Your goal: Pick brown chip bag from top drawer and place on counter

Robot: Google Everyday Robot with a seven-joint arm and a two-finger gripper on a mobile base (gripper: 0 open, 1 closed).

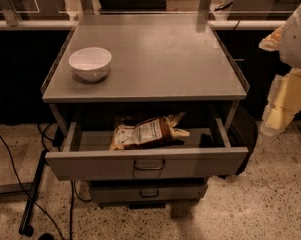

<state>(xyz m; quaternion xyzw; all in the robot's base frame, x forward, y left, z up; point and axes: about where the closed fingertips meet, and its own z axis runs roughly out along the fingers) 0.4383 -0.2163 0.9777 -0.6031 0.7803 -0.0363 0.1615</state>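
Crosswise brown chip bag (147, 132), tool (281, 106) right

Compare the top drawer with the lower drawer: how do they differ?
The top drawer is pulled far out; the lower drawer only slightly. The top drawer is wider than the lower drawer. The top drawer shows the brown chip bag inside; the lower drawer's inside is hidden. Both are grey with a central bar handle. The gripper hangs at the view's right edge, away from both.

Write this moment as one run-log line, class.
top drawer: open | brown chip bag: lying inside top drawer | counter: holds white bowl at left | gripper: right of counter, apart from brown chip bag
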